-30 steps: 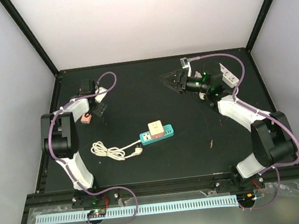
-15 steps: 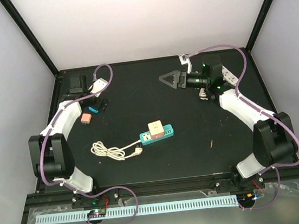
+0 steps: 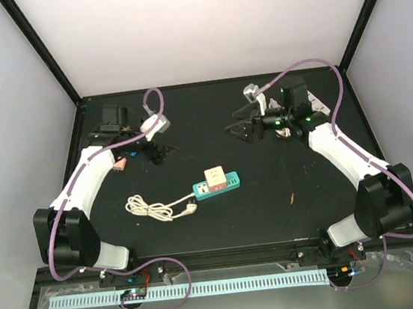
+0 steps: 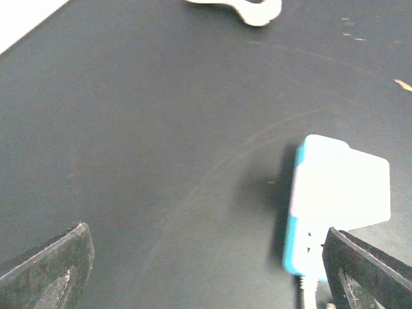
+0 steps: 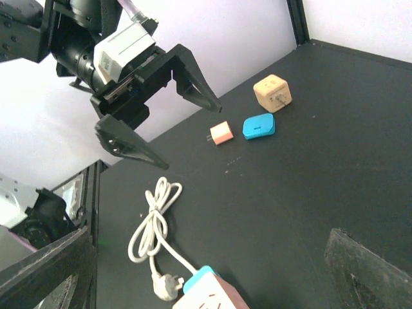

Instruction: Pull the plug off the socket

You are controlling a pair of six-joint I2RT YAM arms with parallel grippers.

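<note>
Now | plug in socket | between left hand, right hand; untouched

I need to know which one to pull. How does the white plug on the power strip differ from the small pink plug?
The white plug sits in the teal power strip; the pink plug lies loose on the table beside a blue one. The white plug looks bigger than the pink plug. The white plug's prongs are hidden; the pink plug's show at one end. Both are boxy.
</note>
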